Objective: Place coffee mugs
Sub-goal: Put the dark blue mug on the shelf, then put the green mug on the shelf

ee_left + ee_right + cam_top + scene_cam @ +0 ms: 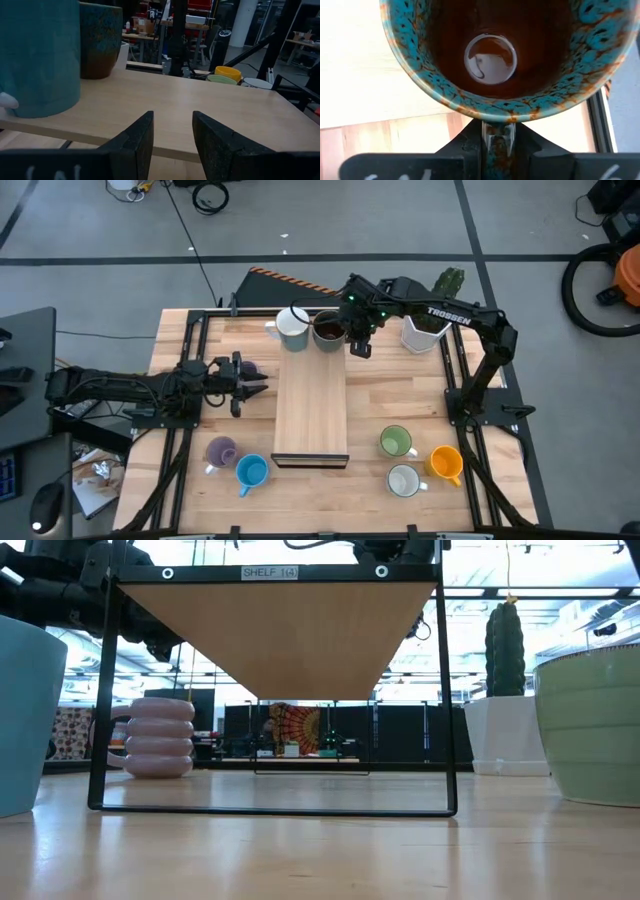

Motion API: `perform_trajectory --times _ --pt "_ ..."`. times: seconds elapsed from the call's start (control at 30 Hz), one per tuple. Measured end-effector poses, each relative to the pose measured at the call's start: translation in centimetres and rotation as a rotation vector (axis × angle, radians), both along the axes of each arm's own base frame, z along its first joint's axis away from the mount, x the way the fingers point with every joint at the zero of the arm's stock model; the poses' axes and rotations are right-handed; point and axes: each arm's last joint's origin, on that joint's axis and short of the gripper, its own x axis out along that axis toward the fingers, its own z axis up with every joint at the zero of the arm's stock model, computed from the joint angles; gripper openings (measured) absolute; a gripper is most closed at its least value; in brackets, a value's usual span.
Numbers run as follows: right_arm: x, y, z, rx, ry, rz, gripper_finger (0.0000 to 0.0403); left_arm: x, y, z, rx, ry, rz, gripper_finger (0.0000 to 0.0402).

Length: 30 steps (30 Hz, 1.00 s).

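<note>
In the high view a wooden shelf (311, 416) runs down the middle of the table (500, 500). At its top end stand two mugs side by side: a teal mug (292, 328) on the left and a brown mug (328, 330) just right of it. The right gripper (359, 342) sits at the brown mug's right side, upper centre of the frame. In the right wrist view its fingers (468, 145) are nearly closed on the mug's handle (496, 142), with the mug's speckled rim right above them.

The left gripper (250, 386) lies at the left of the frame, just beside the shelf's left edge. Its fingers (136, 140) are partly open and hold nothing.

A lilac mug (220, 450) and a blue mug (251, 471) stand at the lower left. A green mug (395, 441), an orange mug (445, 463) and a white mug (403, 481) cluster at the lower right. A white cactus pot (425, 332) stands at the upper right, near the right arm.
</note>
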Motion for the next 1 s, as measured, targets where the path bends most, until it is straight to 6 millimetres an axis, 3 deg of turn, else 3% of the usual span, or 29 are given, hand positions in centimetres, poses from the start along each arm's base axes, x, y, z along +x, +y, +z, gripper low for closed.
perform_trajectory --times 0.27,0.57,0.77,1.0 --pt "0.0 0.0 0.0 -0.014 -0.001 -0.006 0.0103 0.0 0.0 0.0 -0.003 0.002 0.0 0.0141" --pt "-0.2 0.1 0.1 -0.008 0.015 -0.006 0.0176 0.0 0.0 -0.1 -0.001 0.006 0.0 0.0141" --pt "-1.1 0.4 1.2 -0.04 -0.006 -0.025 0.0212 0.0 0.0 -0.1 -0.004 0.006 0.0 0.0141" --pt "-3.3 1.3 3.5 -0.044 -0.049 -0.086 0.0227 0.0 0.0 -0.1 -0.008 0.006 0.0 0.0141"
